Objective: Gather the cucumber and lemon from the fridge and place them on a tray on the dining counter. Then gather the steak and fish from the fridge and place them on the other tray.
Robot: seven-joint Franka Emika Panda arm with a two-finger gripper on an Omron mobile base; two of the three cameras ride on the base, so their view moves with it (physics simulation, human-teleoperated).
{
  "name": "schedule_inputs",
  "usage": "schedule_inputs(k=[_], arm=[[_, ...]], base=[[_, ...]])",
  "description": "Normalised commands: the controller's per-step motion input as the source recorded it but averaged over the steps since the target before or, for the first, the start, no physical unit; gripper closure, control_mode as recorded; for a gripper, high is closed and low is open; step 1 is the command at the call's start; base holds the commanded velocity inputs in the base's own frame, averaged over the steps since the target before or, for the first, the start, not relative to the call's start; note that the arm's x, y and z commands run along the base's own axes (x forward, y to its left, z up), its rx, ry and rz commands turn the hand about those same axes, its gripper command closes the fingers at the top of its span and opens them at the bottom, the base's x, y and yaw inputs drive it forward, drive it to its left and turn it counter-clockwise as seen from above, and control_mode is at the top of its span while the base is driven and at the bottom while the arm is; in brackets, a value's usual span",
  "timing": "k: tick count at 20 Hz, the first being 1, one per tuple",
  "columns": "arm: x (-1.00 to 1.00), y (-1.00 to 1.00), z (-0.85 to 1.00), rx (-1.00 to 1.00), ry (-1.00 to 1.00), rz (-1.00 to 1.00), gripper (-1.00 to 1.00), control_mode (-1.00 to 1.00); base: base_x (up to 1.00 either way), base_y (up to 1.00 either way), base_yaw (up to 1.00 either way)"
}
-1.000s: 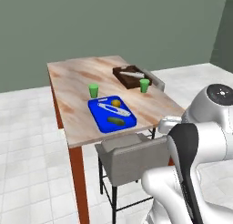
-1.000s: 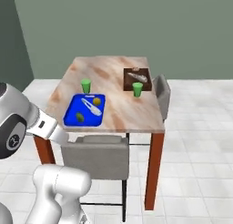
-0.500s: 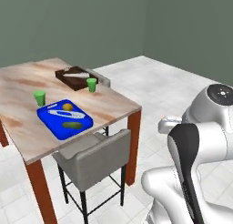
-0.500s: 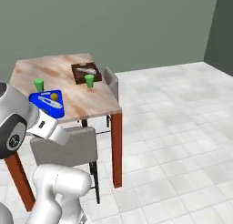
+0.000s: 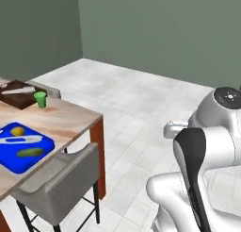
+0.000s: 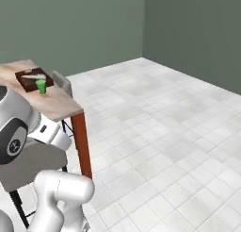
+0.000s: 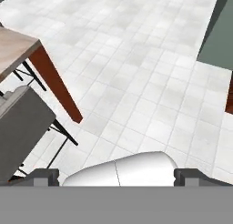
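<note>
Left base view: counter (image 5: 70, 120) has slid to the left edge since a second ago (camera swing; the base is turning away, not the things moving). Blue tray (image 5: 14, 161) carries lemon (image 5: 18, 131), cucumber (image 5: 30, 153) and a pair of pale tongs; brown tray (image 5: 19, 98) behind, cup (image 5: 40, 99) beside it.

Right base view: counter far left, chair (image 6: 28, 162) below; arm folded close.

Hand view: gripper (image 7: 116, 176) tips wide apart, empty, over floor. Likely heading fridgeward.
</note>
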Motion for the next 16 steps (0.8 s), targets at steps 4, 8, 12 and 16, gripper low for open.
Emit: schedule_inputs(k=[4, 8, 12, 16], arm=[[0.00, 0.00, 0.00, 0.00, 0.00, 0.00, -1.00, 1.00], [0.00, 0.00, 0.00, 0.00, 0.00, 0.00, -1.00, 1.00], [0.00, 0.00, 0.00, 0.00, 0.00, 0.00, -1.00, 1.00], [0.00, 0.00, 0.00, 0.00, 0.00, 0.00, -1.00, 1.00]], base=[[-0.38, 0.00, -0.53], [-0.48, 0.00, -0.53], [-0.65, 0.01, -0.50], [-0.65, 0.33, -0.43]])
